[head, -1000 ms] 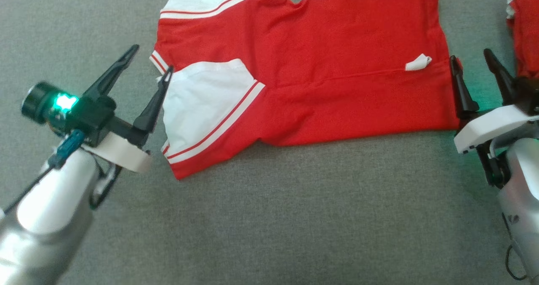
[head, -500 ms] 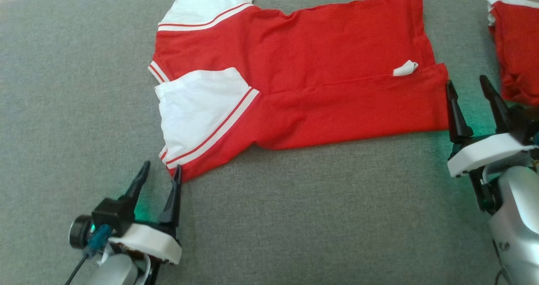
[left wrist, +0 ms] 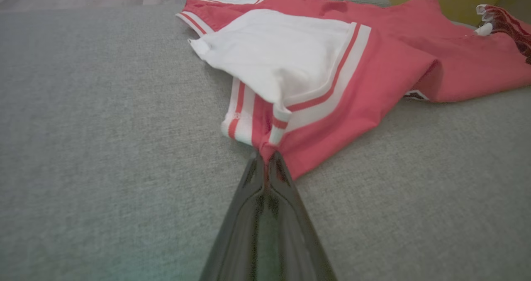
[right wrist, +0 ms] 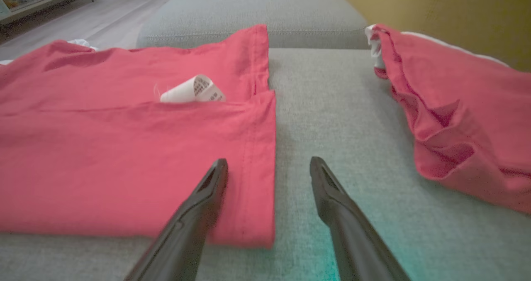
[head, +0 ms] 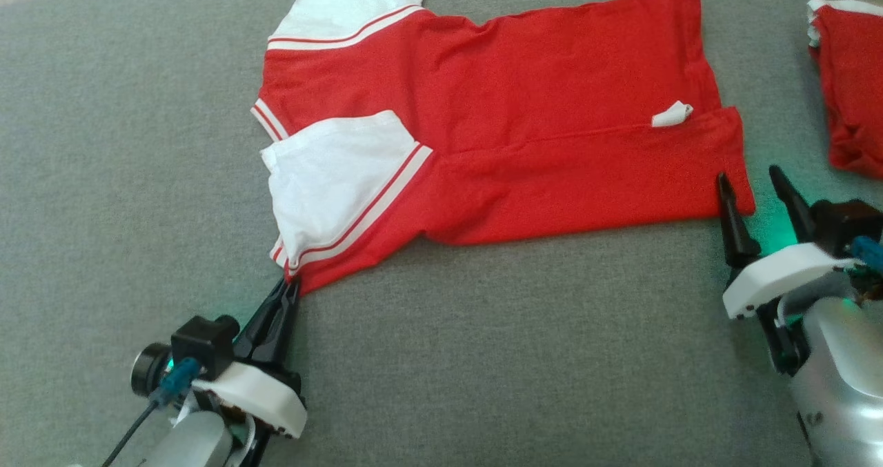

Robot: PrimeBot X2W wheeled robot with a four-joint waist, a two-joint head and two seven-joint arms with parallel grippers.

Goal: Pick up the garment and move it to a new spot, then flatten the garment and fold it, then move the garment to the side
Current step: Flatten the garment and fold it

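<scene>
Grey cushion (head: 483, 356) under everything. The garment (head: 524, 108) lies spread on it, sleeves toward my left. My left gripper (head: 290, 289) is clamped on the near sleeve's hem corner. The left wrist view shows cloth bunched between the fingertips; the head view barely resolves that. My right gripper (head: 748, 175) is apart, straddling the bottom hem edge. In the right wrist view one finger is over red cloth, the other over bare cushion. Half a second ago my left fingers stood apart beside that corner.
</scene>
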